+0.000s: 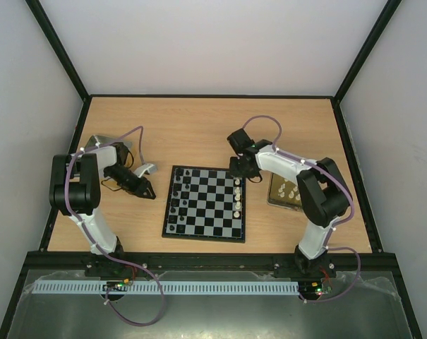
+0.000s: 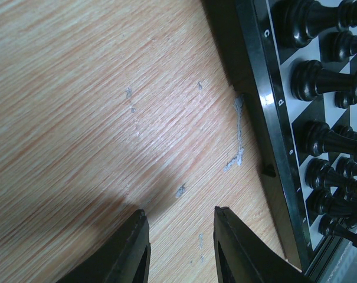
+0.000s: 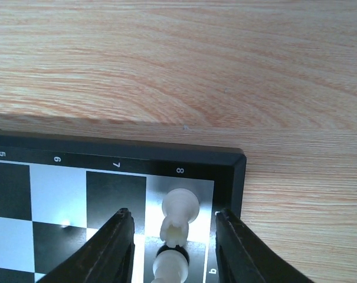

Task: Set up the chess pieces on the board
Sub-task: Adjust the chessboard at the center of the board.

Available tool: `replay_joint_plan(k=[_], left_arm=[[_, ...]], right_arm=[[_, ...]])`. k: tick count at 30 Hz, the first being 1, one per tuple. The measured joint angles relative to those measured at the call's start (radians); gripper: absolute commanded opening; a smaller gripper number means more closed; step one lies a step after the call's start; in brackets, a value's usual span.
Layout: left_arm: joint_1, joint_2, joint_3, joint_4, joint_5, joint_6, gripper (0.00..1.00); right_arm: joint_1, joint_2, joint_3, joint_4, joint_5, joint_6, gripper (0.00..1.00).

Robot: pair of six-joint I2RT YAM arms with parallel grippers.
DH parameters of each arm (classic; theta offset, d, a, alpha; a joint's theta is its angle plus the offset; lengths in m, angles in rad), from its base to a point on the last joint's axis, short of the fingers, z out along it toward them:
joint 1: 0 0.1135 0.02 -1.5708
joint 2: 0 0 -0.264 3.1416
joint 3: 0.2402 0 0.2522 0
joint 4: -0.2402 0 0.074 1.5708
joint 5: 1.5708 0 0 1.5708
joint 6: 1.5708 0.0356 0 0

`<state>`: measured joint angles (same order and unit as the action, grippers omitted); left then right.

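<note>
Trouble, if it comes, will come at the far right corner of the board (image 1: 205, 203), where my right pincer (image 3: 173, 213) hangs with its fingers part open on both sides of a white piece (image 3: 179, 207). The piece stands upright on the corner square and I see a gap on each side of it, so I hold nothing. A second white piece (image 3: 168, 270) stands just beside it, on the next square toward me. If I rise crooked or swing sideways too early, one finger can catch the head of the piece and tip it onto its neighbour, or over the rim onto the table (image 3: 178, 59). My left pincer (image 2: 181, 218) is also open and empty, low over bare wood just beside the left edge of the board, where the black pieces (image 2: 320, 76) stand in rows; a careless move to that side would knock them. More white pieces (image 1: 287, 189) wait in the gold tray (image 1: 272, 198), so I judge the task not finished.
</note>
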<state>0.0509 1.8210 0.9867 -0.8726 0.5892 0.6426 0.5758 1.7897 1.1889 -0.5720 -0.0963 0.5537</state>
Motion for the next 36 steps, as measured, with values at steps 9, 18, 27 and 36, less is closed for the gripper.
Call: replay_joint_plan(k=[9, 18, 27, 36], left_arm=[[0.001, -0.001, -0.001, 0.004, -0.002, -0.003, 0.3], [0.002, -0.008, -0.006, 0.016, -0.014, -0.023, 0.26], [0.002, -0.031, -0.027, 0.043, -0.021, -0.045, 0.27], [0.002, -0.062, -0.063, 0.082, -0.017, -0.063, 0.28]], right_arm=[[-0.034, -0.163, 0.005, -0.016, 0.105, 0.042, 0.38], [0.132, -0.378, -0.015, -0.111, 0.227, 0.056, 0.02], [0.452, -0.402, -0.103, -0.199, 0.104, 0.063, 0.02], [0.573, -0.415, -0.294, -0.207, -0.061, 0.064, 0.02]])
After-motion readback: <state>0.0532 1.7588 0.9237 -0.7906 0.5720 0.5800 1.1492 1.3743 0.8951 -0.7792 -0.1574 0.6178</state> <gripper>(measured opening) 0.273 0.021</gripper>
